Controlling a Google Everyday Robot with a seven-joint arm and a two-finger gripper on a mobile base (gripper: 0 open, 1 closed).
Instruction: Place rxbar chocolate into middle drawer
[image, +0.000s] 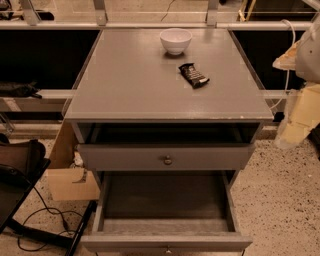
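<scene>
The rxbar chocolate (193, 75), a small black-wrapped bar with white lettering, lies flat on the grey cabinet top (135, 85), right of centre and just in front of a white bowl (175, 40). The middle drawer (165, 235) is pulled far out at the bottom, and its dark floor is bare. My gripper (292, 130) hangs at the right edge of the view, beside the cabinet's right side and above top level. It is well away from the bar and nothing shows in it.
The upper drawer front (150, 156) with a round metal knob (167, 160) stands slightly out above the open drawer. A cardboard box (70, 182) sits on the floor to the left. A black stand and cables (30, 220) lie at lower left. A metal rail (150, 24) runs behind.
</scene>
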